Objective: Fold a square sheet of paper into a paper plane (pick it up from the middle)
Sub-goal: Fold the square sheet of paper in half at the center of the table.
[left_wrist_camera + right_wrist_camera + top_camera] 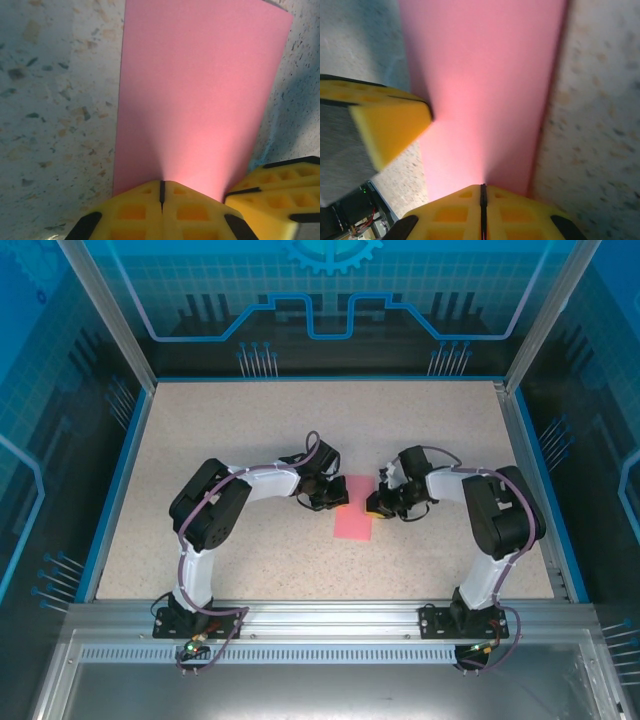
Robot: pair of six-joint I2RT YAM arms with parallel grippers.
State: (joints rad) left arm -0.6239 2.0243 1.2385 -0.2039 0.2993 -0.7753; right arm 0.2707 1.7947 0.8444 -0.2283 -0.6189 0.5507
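Your left claw (161,189) and right claw (483,194) sit close together, both pinched shut on the square sheet of paper (195,90) stretching ahead of them. Pull the 2 apart unevenly and it could tear or crease crooked.

Even, cool light is falling from above onto the worktop (250,440), leaving soft shadows beside the arms (215,510). In the 2 wrist views the pink paper (200,90) is glowing brightest near the yellow fingers (195,212), bluish shade is edging it, and the right view is blurring.
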